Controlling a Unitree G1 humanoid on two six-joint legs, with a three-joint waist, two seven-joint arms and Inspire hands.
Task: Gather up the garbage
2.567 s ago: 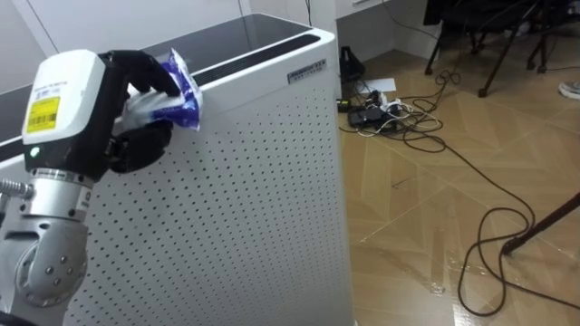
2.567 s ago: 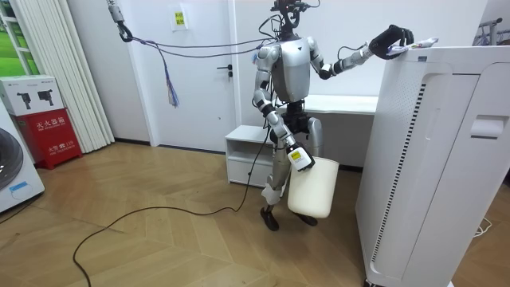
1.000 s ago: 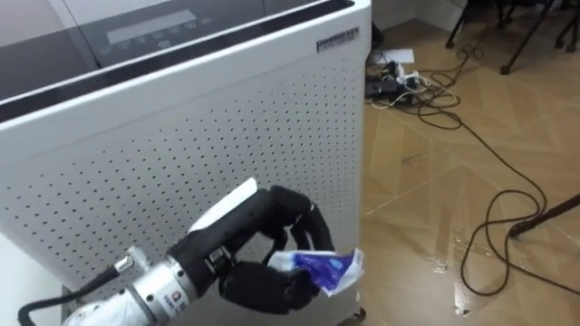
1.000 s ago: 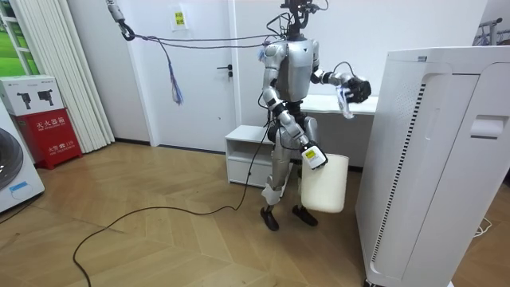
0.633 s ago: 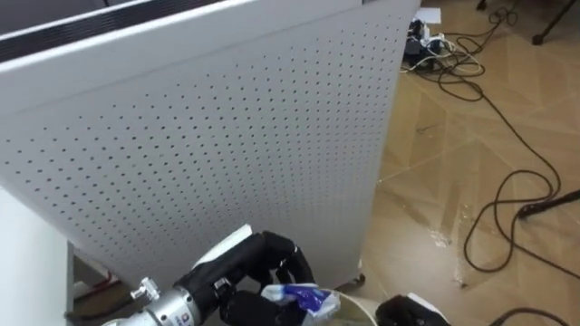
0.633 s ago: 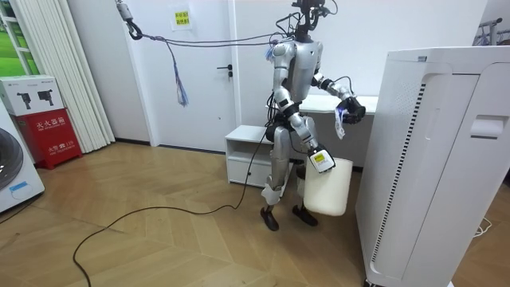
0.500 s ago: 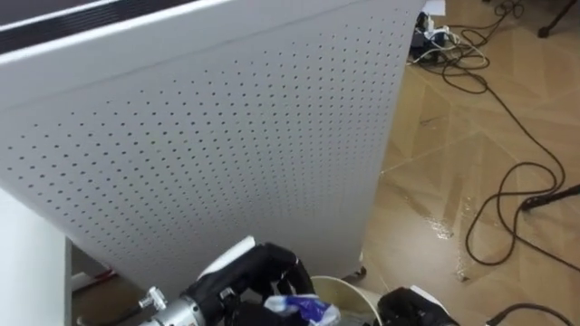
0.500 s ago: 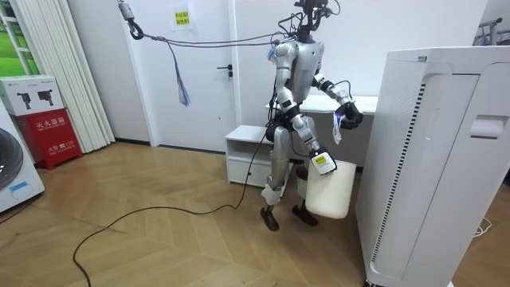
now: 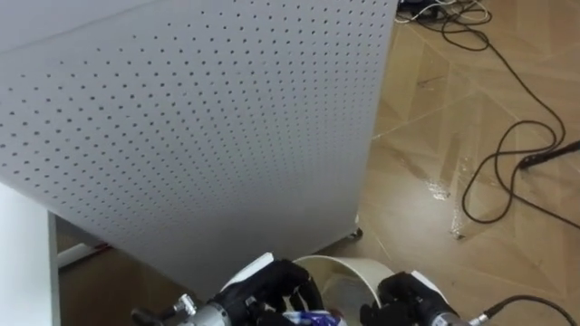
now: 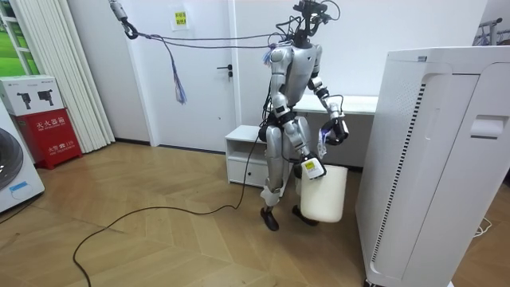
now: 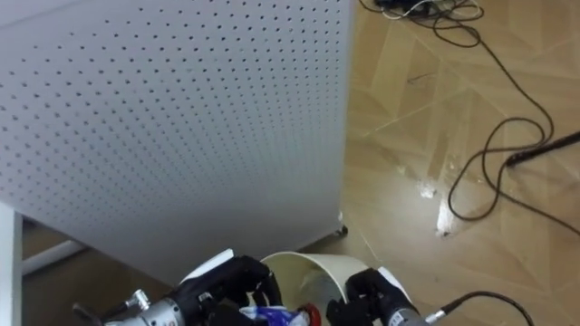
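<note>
Blue-and-white wrapper (image 9: 313, 318) sits pinched in the curled fingers of the left hand (image 9: 272, 288) at the left eye view's lower edge, over the mouth of the cream bin (image 9: 349, 264) whose rim the right hand (image 9: 408, 297) grips, below the white perforated air purifier (image 9: 199, 118). Right eye view adds a red patch on the wrapper. Room view: the robot stands between a low white cabinet (image 10: 241, 159) and the air purifier, bin hanging from its right hand

Probably a test room dressed as a home: wood floor (image 10: 143, 255), white door (image 10: 209, 80), washing machine (image 10: 12, 171) near left, tall perforated cabinet (image 10: 446, 175) right, loose cables (image 9: 435, 11) far right.
</note>
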